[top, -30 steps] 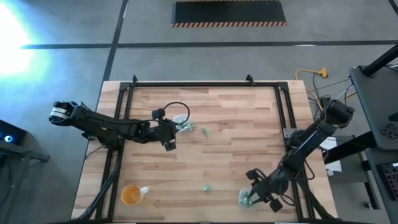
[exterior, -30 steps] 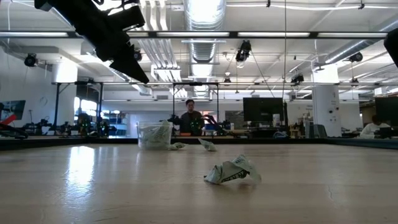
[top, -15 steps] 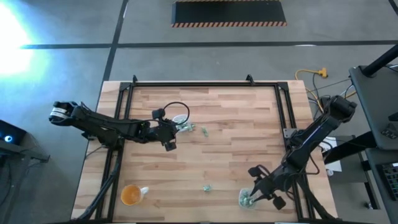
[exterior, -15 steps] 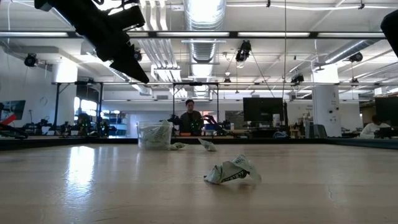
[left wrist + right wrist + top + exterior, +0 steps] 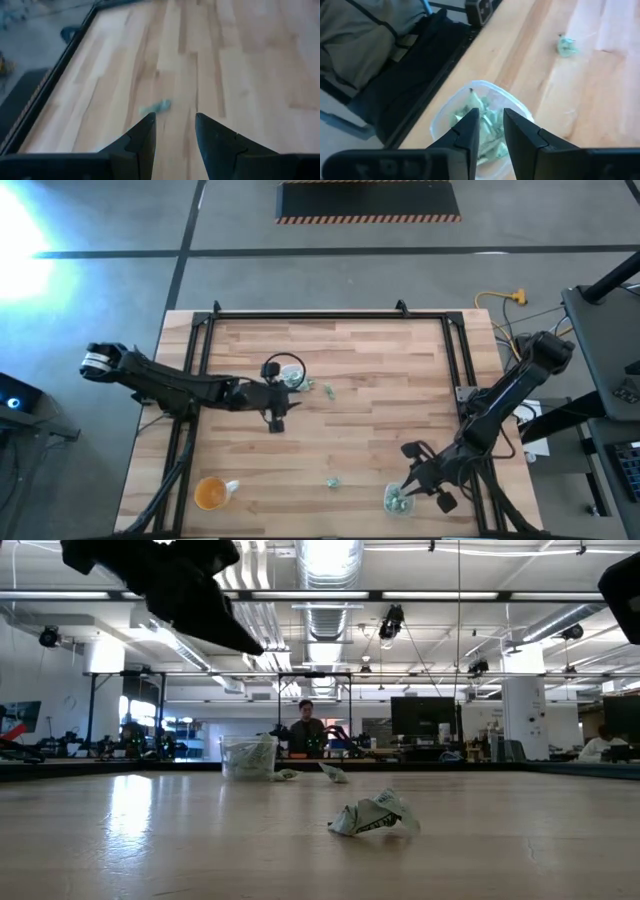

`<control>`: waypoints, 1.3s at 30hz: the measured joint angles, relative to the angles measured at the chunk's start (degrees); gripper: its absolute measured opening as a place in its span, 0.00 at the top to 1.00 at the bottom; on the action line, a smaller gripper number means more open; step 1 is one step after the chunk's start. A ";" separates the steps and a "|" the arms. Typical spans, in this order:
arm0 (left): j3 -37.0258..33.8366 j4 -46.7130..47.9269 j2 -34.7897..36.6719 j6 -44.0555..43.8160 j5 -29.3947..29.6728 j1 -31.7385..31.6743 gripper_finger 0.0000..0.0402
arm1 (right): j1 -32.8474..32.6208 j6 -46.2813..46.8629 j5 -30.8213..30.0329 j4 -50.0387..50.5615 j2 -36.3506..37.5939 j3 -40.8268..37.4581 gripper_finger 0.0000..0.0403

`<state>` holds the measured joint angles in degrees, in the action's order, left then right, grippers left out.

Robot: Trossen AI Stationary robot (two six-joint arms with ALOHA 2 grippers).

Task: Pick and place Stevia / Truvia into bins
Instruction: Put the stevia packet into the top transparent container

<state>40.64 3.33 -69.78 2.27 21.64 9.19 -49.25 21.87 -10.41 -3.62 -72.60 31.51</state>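
The right pincer [image 5: 491,131] hangs over a clear bin [image 5: 447,117] near the table's [image 5: 380,390] front right corner. Its two fingers are a little apart and hold nothing. The bin is full of green and white packets [image 5: 492,122]. One crumpled packet [image 5: 332,480] lies alone on the wood, near the front edge and beside that bin.

The left pincer [image 5: 174,127] floats above the table's middle, near the other clear bin [image 5: 290,375]. Its fingers are a little apart and empty. A few packets [image 5: 327,391] lie just beside that bin. An orange cup [image 5: 210,493] sits near the front left corner.
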 joint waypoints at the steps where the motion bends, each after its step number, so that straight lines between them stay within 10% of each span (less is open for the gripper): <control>1: -0.02 -1.92 -0.96 1.28 -0.50 0.02 0.70 | 0.00 -0.01 -0.43 0.67 0.43 0.00 0.80; 15: 13.64 -3.38 -23.09 23.62 -1.48 -2.47 0.70 | -0.58 0.35 -1.82 0.81 2.51 0.02 0.83; 26: 31.84 17.87 -35.32 23.71 -5.99 -9.34 0.70 | -1.52 0.70 -1.75 0.87 2.37 0.00 0.83; 39: 33.03 18.82 -39.49 25.10 -12.41 -14.48 0.70 | -1.52 0.85 -1.75 0.81 2.37 0.00 0.83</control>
<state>73.67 22.15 -109.27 27.38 9.23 -5.29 -50.76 22.72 -12.16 -2.81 -70.24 31.51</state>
